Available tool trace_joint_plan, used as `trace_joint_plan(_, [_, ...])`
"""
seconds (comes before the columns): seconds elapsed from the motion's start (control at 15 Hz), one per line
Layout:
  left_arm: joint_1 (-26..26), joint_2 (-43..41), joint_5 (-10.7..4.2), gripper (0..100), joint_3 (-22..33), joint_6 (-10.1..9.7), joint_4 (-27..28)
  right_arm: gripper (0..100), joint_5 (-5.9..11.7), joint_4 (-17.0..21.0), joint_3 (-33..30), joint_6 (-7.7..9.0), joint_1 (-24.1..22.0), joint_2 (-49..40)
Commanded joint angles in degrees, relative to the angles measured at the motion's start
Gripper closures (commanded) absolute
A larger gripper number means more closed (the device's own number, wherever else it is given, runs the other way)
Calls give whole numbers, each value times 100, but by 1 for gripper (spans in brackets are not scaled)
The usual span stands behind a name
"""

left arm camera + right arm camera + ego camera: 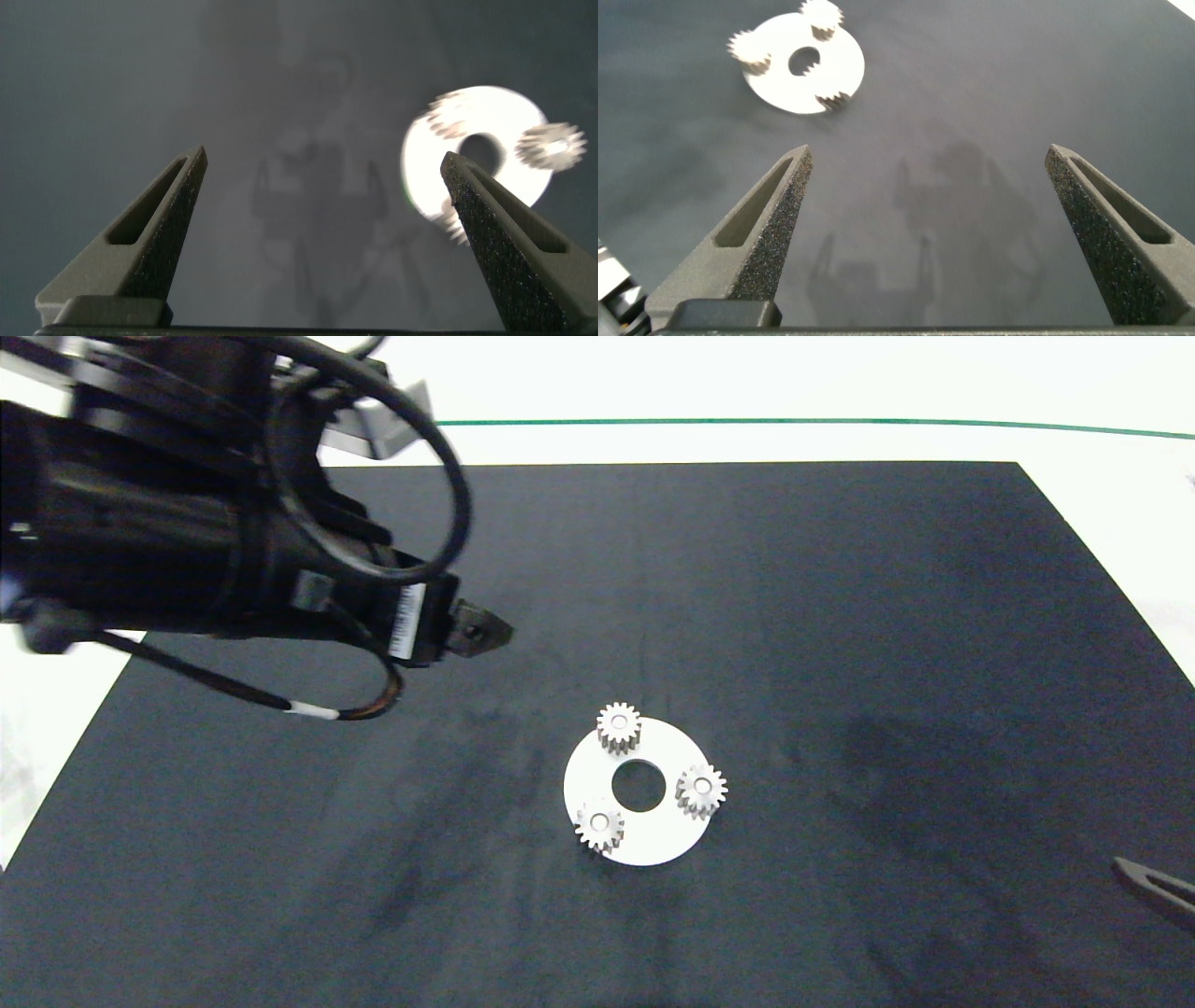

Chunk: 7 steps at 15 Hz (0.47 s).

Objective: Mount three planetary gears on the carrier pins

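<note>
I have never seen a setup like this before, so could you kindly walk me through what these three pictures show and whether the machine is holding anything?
This is a robot with two dark arms, each ending in a gripper with two grey fingers. The large picture comes from a camera above, looking down on a black mat. The other two come from cameras on the wrists, so each shows its own gripper's fingers rising from the bottom edge.

On the mat lies a flat white disc with a centre hole. Three small silver gears sit on it, spaced around the hole, each on a white peg that shows through its bore.

The left gripper is open and holds nothing; its arm is up at the left of the overhead view. The right gripper is also open and empty; only a fingertip shows at the lower right edge from above.
</note>
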<state>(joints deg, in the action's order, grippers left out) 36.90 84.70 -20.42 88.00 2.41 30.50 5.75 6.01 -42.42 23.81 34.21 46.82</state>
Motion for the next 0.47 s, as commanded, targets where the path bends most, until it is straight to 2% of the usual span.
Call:
trace_joint_plan(0.07, [-1423,-2133,-6,0,-1637,-4,-422,0,49,5,612,-157,-1654,-437])
trace_joint_plan(0.2, [-1976,-2783,12,0,-2604,5,-985,0,40,5,867,-157,-2436,-762])
trace_joint_plan(0.33, [-2187,-3267,12,0,-3351,40,-1582,0,40,5,1078,-175,-3219,-1088])
trace_joint_plan(0.4, [-2205,-3408,-6,0,-3536,49,-1670,0,22,5,1131,-175,-3473,-1202])
trace_joint_plan(0.47, [-2205,-3803,-24,0,-3940,66,-1784,0,-4,5,1245,-192,-3869,-1483])
